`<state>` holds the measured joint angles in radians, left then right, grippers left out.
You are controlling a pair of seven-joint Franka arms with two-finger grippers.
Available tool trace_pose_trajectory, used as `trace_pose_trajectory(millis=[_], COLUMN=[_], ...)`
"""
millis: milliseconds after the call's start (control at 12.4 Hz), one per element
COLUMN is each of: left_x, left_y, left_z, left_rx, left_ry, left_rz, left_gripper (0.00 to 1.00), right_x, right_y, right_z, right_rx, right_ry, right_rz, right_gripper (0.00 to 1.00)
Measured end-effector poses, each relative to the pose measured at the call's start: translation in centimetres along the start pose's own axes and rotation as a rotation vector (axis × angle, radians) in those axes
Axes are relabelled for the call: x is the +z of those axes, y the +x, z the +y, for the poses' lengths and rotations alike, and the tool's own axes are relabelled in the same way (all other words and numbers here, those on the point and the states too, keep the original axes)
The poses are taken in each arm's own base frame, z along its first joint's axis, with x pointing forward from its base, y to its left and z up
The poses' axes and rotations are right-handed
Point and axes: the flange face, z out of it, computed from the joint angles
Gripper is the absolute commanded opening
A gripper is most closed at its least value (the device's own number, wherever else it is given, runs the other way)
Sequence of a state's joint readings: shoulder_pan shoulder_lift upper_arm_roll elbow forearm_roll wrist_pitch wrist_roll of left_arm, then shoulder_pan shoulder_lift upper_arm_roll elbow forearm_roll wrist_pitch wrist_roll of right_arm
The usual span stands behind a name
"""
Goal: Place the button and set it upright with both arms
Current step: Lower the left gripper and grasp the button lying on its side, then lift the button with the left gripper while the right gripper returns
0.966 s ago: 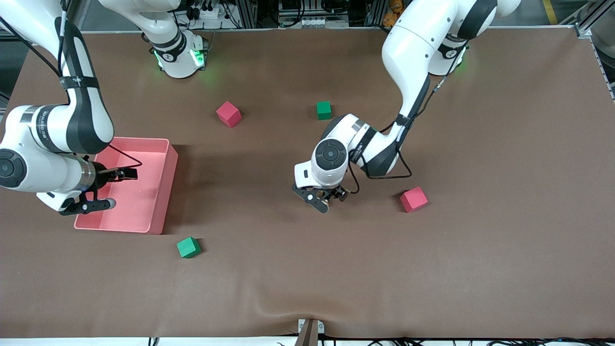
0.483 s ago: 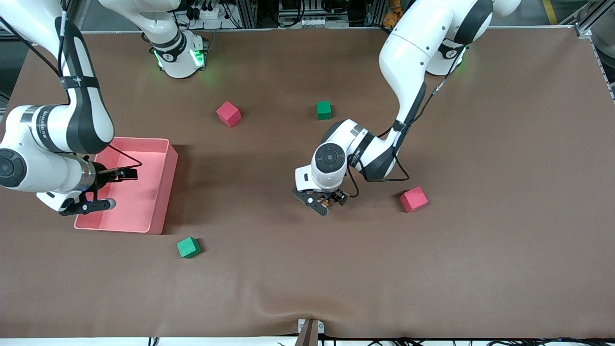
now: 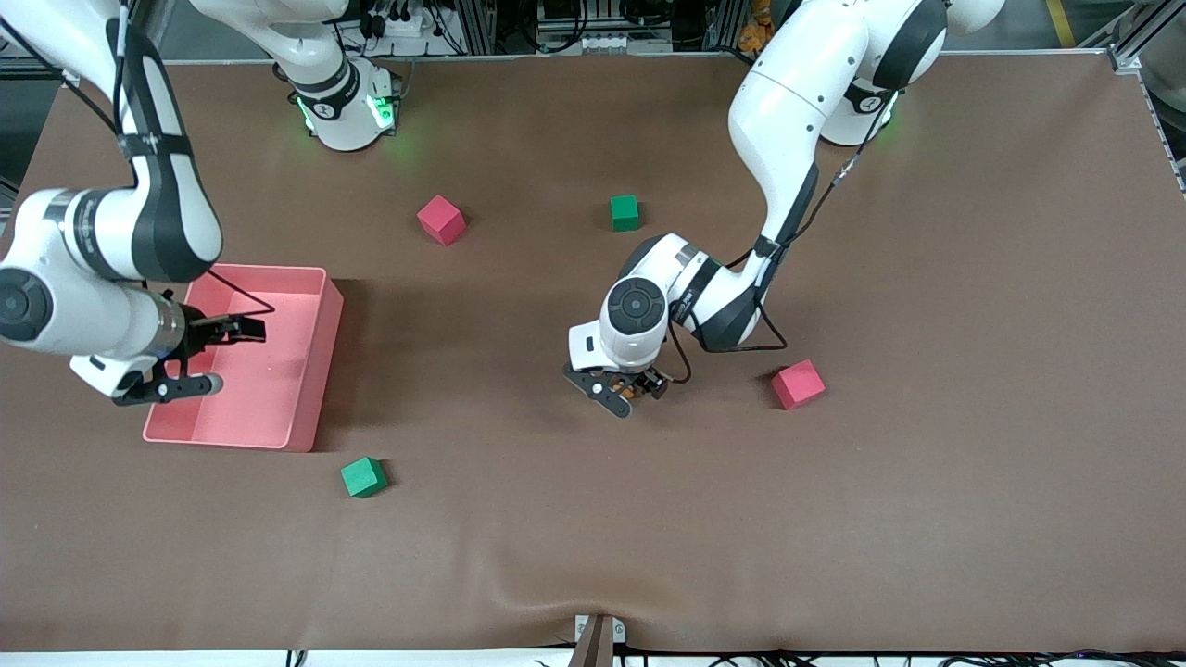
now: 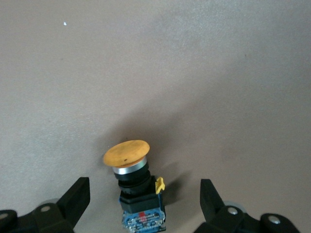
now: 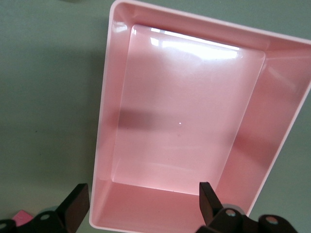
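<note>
The button (image 4: 137, 194) lies on its side on the brown mat, its orange cap (image 4: 126, 153) pointing away from the black body and blue base. My left gripper (image 4: 143, 196) is low over it at mid-table, open, with a black finger (image 4: 75, 199) on either side and a gap to the body on both. In the front view this gripper (image 3: 627, 385) hides most of the button. My right gripper (image 3: 218, 357) hangs open over the pink tray (image 3: 315, 371) at the right arm's end of the table, with nothing between its fingers (image 5: 77, 200).
The pink tray (image 5: 104, 97) holds nothing. A pink cube (image 3: 798, 383) sits beside the left gripper, toward the left arm's end. Another pink cube (image 3: 441, 220) and a green cube (image 3: 624, 212) lie nearer the bases. A second green cube (image 3: 363, 477) sits near the tray's front corner.
The left hand has shifted slightly over the button. The right hand has drifted a little over the tray, toward the bases. Both grippers stay open.
</note>
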<state>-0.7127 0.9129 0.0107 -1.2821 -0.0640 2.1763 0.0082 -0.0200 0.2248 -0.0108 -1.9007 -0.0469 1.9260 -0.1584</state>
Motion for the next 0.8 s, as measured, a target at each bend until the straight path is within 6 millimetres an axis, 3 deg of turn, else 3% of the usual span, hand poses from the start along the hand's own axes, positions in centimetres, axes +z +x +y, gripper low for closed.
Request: trace_pose_trajectory(millis=[241,805], left_x=[0.8,0.9], left_y=[-0.1,-0.1], left_z=[0.1,0.1], left_rx=[0.011,0.025], left_ry=[0.013,0.032], left_rz=[-0.003,-0.002], left_gripper=[0.90,0.85], right_x=[-1.8,-2.0], right_y=[-3.0,-3.4], right_z=[-0.6,-0.6], right_rx=[-0.002,-0.001], right_ry=[-0.004,-0.006], right_rz=[0.027,0.039], right_gripper=[1.00,1.00])
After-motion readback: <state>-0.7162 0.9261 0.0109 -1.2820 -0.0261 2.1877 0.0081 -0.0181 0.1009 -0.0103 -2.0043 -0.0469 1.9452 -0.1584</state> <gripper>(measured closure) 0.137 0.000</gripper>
